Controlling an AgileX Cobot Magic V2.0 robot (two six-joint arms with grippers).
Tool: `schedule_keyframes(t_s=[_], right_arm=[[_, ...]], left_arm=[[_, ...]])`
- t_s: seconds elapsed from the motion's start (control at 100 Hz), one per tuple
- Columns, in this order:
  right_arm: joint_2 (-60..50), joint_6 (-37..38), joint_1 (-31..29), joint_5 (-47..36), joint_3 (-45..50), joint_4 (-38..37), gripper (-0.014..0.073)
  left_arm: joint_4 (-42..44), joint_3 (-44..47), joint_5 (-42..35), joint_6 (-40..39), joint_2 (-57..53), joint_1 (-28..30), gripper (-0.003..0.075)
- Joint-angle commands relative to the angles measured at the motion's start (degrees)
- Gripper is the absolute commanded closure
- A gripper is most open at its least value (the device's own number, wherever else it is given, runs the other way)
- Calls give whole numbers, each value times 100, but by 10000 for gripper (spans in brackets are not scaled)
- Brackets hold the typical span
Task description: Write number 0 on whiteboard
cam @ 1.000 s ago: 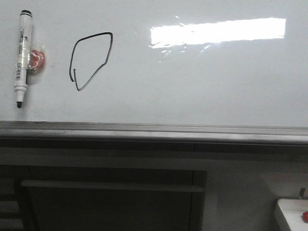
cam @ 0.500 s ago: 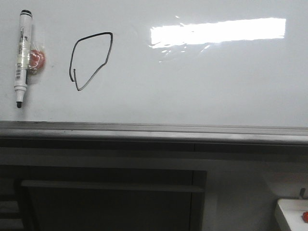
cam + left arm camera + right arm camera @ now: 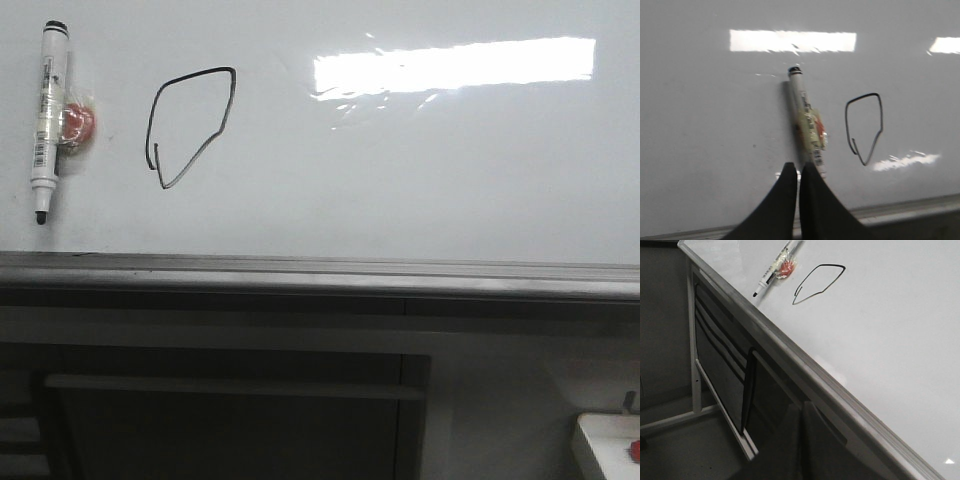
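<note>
A thin black marker outline of the number 0 (image 3: pixel 189 127), lopsided and closed, sits near the upper left corner of the large glossy white whiteboard (image 3: pixel 420 170). A white marker pen (image 3: pixel 48 118) clings upright just left of it. The left gripper (image 3: pixel 799 172), nearer, points up at the pen's lower end, fingers closed and empty. The right gripper (image 3: pixel 801 415) hangs below the grey ledge (image 3: pixel 320 270), closed, empty.

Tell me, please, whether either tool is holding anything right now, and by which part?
Nothing is held: the marker sits alone on the whiteboard, and both tools look shut and empty.
</note>
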Motion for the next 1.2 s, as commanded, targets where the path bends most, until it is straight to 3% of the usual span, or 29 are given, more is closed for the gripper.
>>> schedule_keyframes(t_s=[0.0, 0.18, 0.36, 1.04, 1.19], right_arm=[[43, 17, -26, -485, -156, 6, 643], [43, 17, -26, -485, -156, 6, 643], [43, 17, -26, -485, -156, 6, 643], [54, 17, -26, -489, -156, 6, 643], [54, 17, -26, -489, -156, 6, 643]], left_arm=[[212, -115, -557, -34, -254, 440, 741], [550, -68, -333, 261, -866, 1286, 741], [536, 439, -323, 261, -1622, 1736, 741], [639, 482, 2297, 261, -1844, 1730, 741], [712, 482, 2305, 261, -1844, 1741, 741]])
